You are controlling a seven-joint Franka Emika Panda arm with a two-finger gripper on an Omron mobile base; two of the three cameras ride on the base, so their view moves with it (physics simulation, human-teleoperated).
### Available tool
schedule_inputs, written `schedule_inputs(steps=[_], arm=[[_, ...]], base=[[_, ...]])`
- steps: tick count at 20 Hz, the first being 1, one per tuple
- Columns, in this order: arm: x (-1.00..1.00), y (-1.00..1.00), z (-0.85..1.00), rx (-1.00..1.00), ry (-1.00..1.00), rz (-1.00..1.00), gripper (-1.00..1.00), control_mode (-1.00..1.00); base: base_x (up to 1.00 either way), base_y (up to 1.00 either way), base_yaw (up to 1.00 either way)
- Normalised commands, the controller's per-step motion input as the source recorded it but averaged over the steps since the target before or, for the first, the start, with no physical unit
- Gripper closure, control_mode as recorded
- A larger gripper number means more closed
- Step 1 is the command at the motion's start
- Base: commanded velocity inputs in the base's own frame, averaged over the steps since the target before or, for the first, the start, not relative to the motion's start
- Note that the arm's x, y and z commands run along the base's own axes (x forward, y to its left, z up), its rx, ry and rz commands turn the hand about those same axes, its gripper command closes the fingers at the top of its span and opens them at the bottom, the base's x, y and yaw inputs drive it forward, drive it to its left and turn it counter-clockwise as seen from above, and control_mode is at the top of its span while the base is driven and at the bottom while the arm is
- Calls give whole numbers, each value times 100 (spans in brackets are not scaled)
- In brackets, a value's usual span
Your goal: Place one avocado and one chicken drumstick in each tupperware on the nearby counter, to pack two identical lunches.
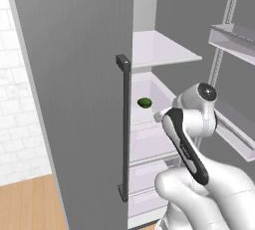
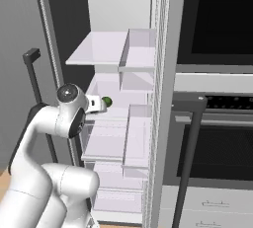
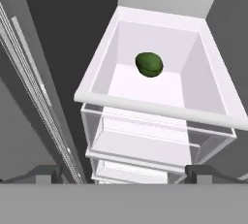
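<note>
We see one small dark-green egg-shaped avocado lying alone on the floor of a white open-topped fridge bin, toward the bin's back wall and clear of all four sides; it also shows in the left base view and the right base view. No readable writing or labels anywhere.

The white arm with dark joints reaches from the base into the open fridge, its upper link angled up and forward, wrist at about bin height. The claw is released: two dark fingertips stand wide apart at the bottom of the hand view, nothing between them, short of the bin's thick front rim and well apart from the avocado.

Room: the bin is open above, with a flat white shelf higher up. Clear stacked drawers sit directly under the bin. The grey fridge door with its dark vertical handle bounds the left; door racks hang on the right side. In the right base view we see a black oven beside the fridge.
</note>
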Motion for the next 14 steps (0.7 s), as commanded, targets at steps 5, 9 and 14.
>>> schedule_inputs(steps=[5,9,14], arm=[[72,-3,0,0,8,7,-100,-100],[67,-10,-5,0,4,9,-100,-100],[62,-3,-31,0,0,13,-100,-100]], base=[[0,0,0],[0,0,0],[0,0,0]])
